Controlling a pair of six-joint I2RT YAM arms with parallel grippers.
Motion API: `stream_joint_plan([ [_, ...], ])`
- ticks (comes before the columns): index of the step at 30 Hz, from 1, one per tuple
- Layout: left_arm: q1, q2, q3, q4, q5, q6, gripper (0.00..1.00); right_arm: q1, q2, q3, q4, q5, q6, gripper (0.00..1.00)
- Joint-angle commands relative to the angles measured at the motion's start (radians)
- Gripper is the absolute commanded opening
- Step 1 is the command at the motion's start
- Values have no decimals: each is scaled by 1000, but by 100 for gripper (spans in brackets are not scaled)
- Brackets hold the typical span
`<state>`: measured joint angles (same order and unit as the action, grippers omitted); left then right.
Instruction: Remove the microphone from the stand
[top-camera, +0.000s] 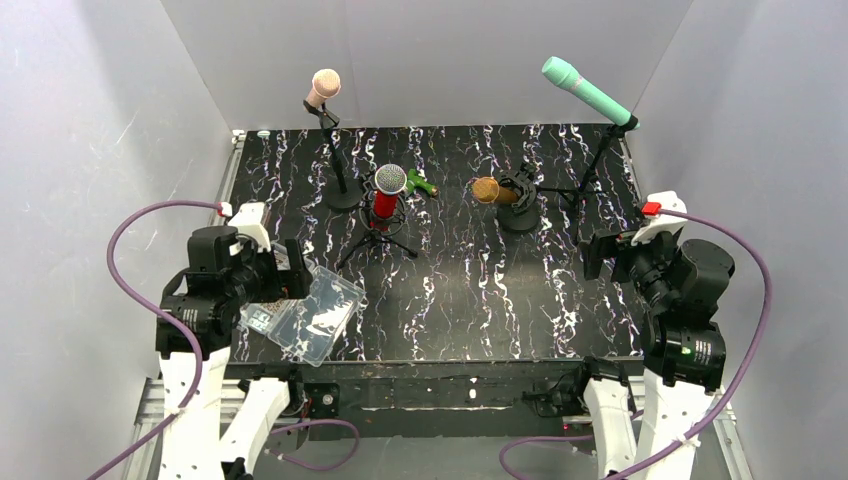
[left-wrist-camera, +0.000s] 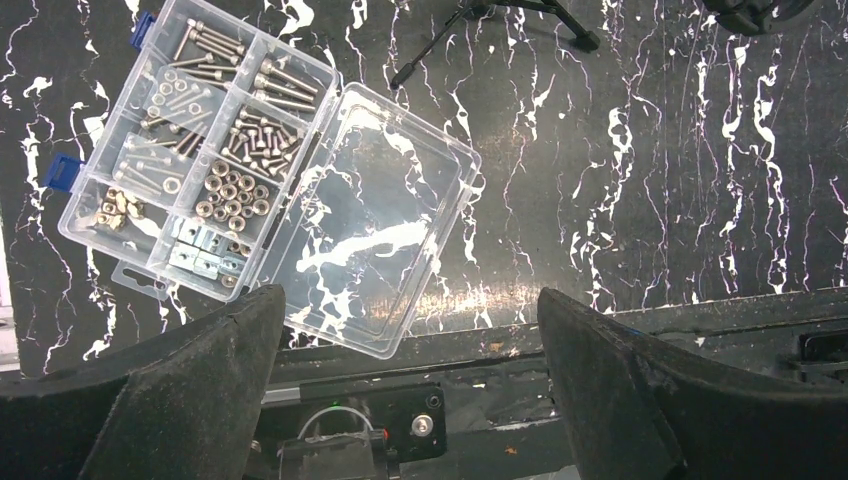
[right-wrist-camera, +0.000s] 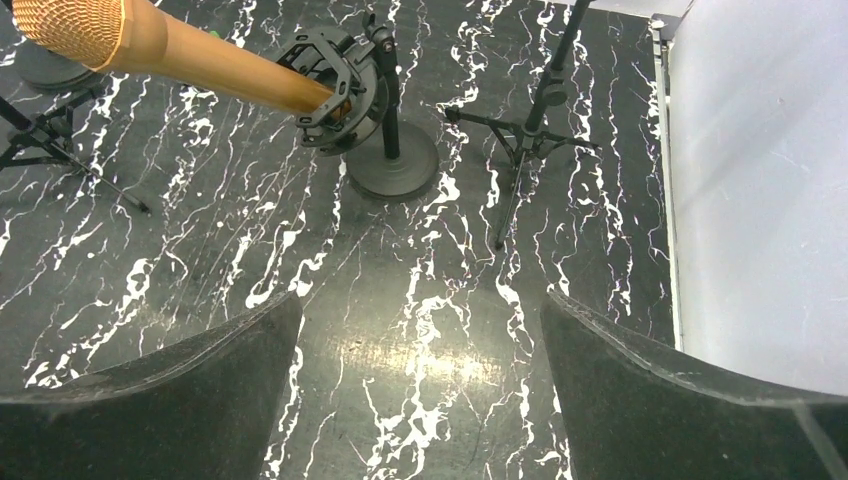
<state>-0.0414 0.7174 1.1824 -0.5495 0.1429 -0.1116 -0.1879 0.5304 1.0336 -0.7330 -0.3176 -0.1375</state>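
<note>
Several microphones stand on the black marbled table (top-camera: 470, 300). A pink microphone (top-camera: 324, 86) sits on a round-base stand (top-camera: 343, 185) at the back left. A red microphone (top-camera: 386, 195) is on a small tripod (top-camera: 378, 242). A gold microphone (top-camera: 492, 191) (right-wrist-camera: 170, 45) lies in a black shock mount (right-wrist-camera: 335, 90) on a round base (right-wrist-camera: 392, 165). A teal microphone (top-camera: 585, 90) is clipped high on a tripod stand (top-camera: 590, 175) (right-wrist-camera: 530, 130). My left gripper (top-camera: 292, 270) (left-wrist-camera: 408, 300) and right gripper (top-camera: 600, 255) (right-wrist-camera: 420, 300) are both open, empty and well short of the microphones.
A clear plastic box (top-camera: 310, 312) (left-wrist-camera: 260, 170) of screws and nuts lies open, lid flat, by my left gripper near the table's front edge. A small green object (top-camera: 422, 184) lies behind the red microphone. White walls close in the back and sides.
</note>
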Motion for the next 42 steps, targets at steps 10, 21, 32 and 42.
stream_joint_plan([
  [10, -3, 22, 3, -41, 5, 29, 98, -2, 19, 58, -17, -37, -59, 98],
  [21, -3, 46, 119, -120, 200, 61, 98, -2, 59, 160, -48, -155, -48, 98],
  [32, -2, 158, 297, -175, 384, 62, 98, 2, 211, 325, -25, -314, -4, 98],
  [42, -2, 336, 332, -73, 291, 39, 98, 366, 386, 452, 22, -145, -45, 98],
])
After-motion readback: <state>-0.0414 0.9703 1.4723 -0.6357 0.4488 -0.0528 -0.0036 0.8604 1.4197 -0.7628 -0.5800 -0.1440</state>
